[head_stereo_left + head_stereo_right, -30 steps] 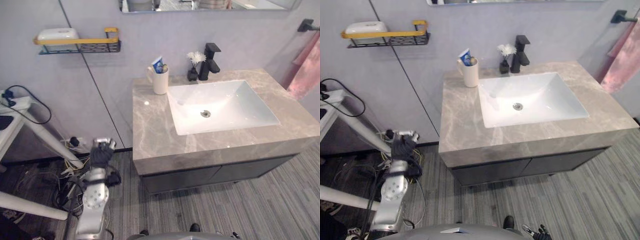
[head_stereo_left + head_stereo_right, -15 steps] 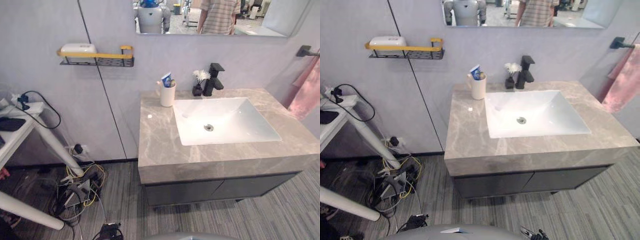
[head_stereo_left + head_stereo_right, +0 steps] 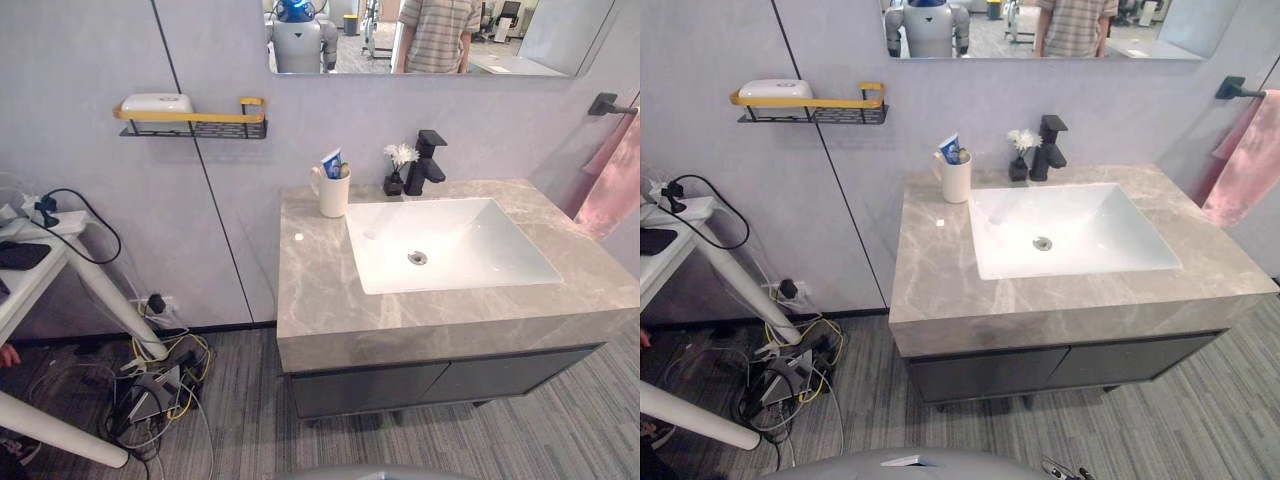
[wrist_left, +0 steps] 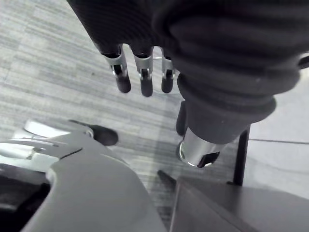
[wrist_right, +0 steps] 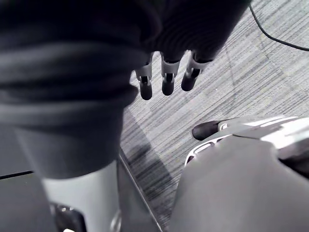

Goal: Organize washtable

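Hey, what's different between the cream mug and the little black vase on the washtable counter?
Colour: the mug is cream, the vase black. Size: the mug is taller and wider than the vase. Contents: the mug holds a blue-and-white tube; the vase holds white flowers. Both stand upright at the back of the grey counter, the mug left of the sink, the vase beside the black faucet.
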